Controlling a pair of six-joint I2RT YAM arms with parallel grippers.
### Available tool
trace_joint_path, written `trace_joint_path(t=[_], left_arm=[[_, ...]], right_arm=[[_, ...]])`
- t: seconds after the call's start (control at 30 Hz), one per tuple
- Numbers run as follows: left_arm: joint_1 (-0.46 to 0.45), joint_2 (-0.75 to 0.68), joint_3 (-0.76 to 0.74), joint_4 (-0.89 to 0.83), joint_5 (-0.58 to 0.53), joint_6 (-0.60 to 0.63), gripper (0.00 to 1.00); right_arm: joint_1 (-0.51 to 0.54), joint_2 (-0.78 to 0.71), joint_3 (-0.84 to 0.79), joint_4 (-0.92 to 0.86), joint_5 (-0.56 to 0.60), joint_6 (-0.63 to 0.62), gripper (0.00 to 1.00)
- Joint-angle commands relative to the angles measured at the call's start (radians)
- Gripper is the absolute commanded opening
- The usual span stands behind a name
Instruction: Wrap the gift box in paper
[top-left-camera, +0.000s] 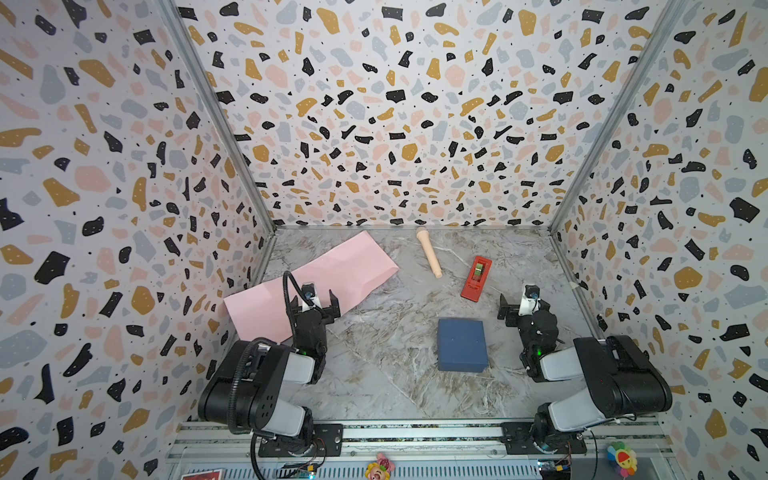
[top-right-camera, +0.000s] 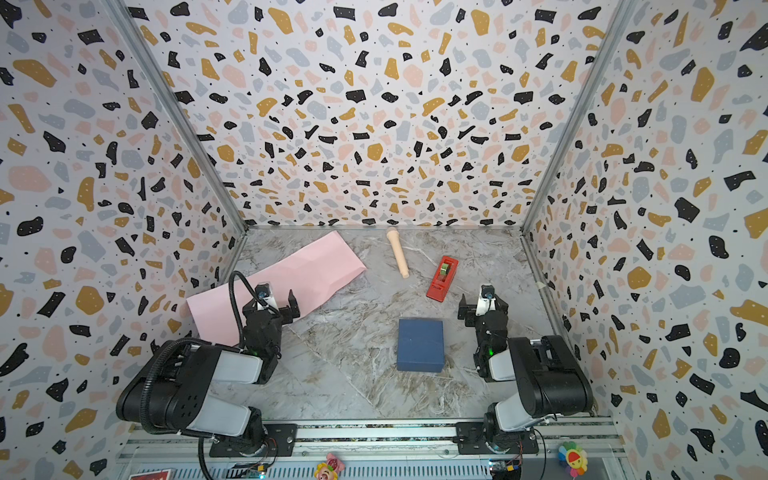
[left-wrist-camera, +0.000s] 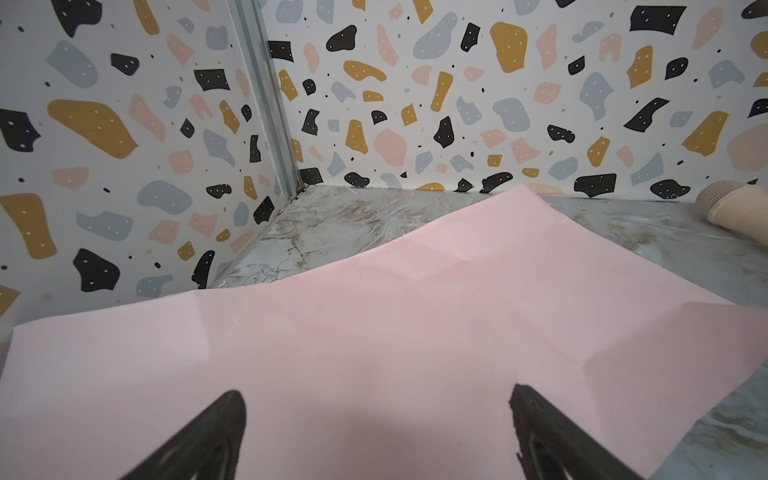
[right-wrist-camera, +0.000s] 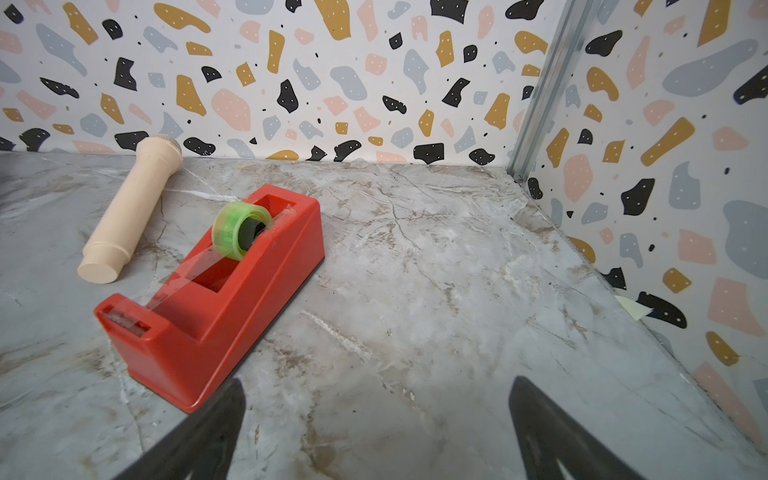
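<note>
Marble-look table (top-left-camera: 374, 399), walled on three sides.

Far left: the paper (top-left-camera: 320, 274), pink face up, flat but creased, laid diagonally from the left wall toward the back wall.

Centre-right, nearer the front: the gift box (top-left-camera: 461, 345), navy, flat on the table, well apart from the paper, touching nothing.

Left gripper (top-left-camera: 316, 300) over the paper's near end, jaws spread wide, nothing between them. From the left wrist, dark fingertips (left-wrist-camera: 224, 419) against the pink sheet.

Right gripper (top-left-camera: 521, 307) to the right of the box and slightly farther back, jaws likewise apart and empty, over bare marble.

Red tape dispenser (top-left-camera: 476, 278) beyond the box, green roll seated in it.

Beige toy microphone (top-left-camera: 429, 252) lying near the back wall, between paper and dispenser.
</note>
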Motion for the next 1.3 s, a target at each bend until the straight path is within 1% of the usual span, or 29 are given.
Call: trace_joint_path(t=[0.0, 0.5, 0.53, 0.57, 0.6, 0.67, 0.7, 0.73, 0.77, 0.83, 0.87, 0.9, 0.93, 0.97, 1.03, 1.13, 1.2, 1.23, 1.27], left_arm=[[0.004, -0.011, -0.007, 0.062, -0.019, -0.011, 0.99], [0.004, -0.013, -0.012, 0.066, -0.014, -0.008, 0.99], [0.004, -0.015, -0.013, 0.068, -0.013, -0.008, 0.99], [0.004, -0.018, -0.016, 0.071, -0.012, -0.008, 0.99], [0.004, -0.02, -0.019, 0.074, -0.009, -0.009, 0.99], [0.004, -0.043, -0.014, 0.059, -0.012, -0.017, 1.0], [0.004, -0.067, 0.0, 0.018, -0.017, -0.017, 1.0], [0.004, -0.1, 0.025, -0.058, -0.025, -0.02, 1.0], [0.004, -0.134, 0.055, -0.155, -0.043, -0.031, 1.0], [0.004, -0.195, 0.135, -0.361, -0.09, -0.085, 1.0], [0.004, -0.221, 0.175, -0.464, -0.094, -0.091, 1.0], [0.003, -0.241, 0.204, -0.528, -0.079, -0.098, 1.0], [0.003, -0.264, 0.227, -0.585, -0.074, -0.136, 1.0], [0.003, -0.285, 0.248, -0.625, -0.051, -0.177, 1.0], [-0.001, -0.31, 0.279, -0.679, 0.024, -0.258, 0.97], [-0.017, -0.313, 0.321, -0.75, 0.203, -0.368, 0.94], [-0.021, -0.306, 0.328, -0.758, 0.3, -0.427, 0.94], [-0.022, -0.303, 0.33, -0.771, 0.319, -0.447, 0.94], [-0.022, -0.301, 0.335, -0.791, 0.315, -0.457, 0.94]], right_arm=[[0.004, -0.015, 0.012, 0.025, 0.009, -0.011, 0.99], [0.005, -0.02, 0.007, 0.028, 0.009, -0.015, 0.99], [0.016, -0.024, 0.004, 0.043, 0.027, -0.019, 0.99], [0.037, -0.044, 0.004, 0.028, 0.076, -0.025, 0.99], [0.048, -0.084, 0.002, 0.004, 0.096, -0.032, 0.99], [0.081, -0.187, 0.03, -0.12, 0.185, -0.041, 0.99], [0.101, -0.247, 0.06, -0.209, 0.246, -0.026, 0.99], [0.107, -0.305, 0.09, -0.296, 0.313, 0.08, 0.99], [0.093, -0.363, 0.12, -0.4, 0.323, 0.217, 0.99], [0.047, -0.461, 0.177, -0.609, 0.202, 0.401, 1.0], [0.039, -0.493, 0.194, -0.692, 0.141, 0.462, 1.0], [0.041, -0.514, 0.205, -0.741, 0.078, 0.498, 1.0], [0.046, -0.529, 0.22, -0.793, -0.007, 0.516, 0.99], [0.071, -0.538, 0.24, -0.855, -0.07, 0.527, 0.98], [0.171, -0.543, 0.295, -0.994, -0.082, 0.513, 0.97], [0.391, -0.537, 0.372, -1.142, -0.045, 0.417, 0.96], [0.551, -0.517, 0.411, -1.198, -0.075, 0.381, 0.95], [0.612, -0.494, 0.435, -1.218, -0.114, 0.387, 0.95], [0.655, -0.468, 0.454, -1.233, -0.153, 0.4, 0.94]])
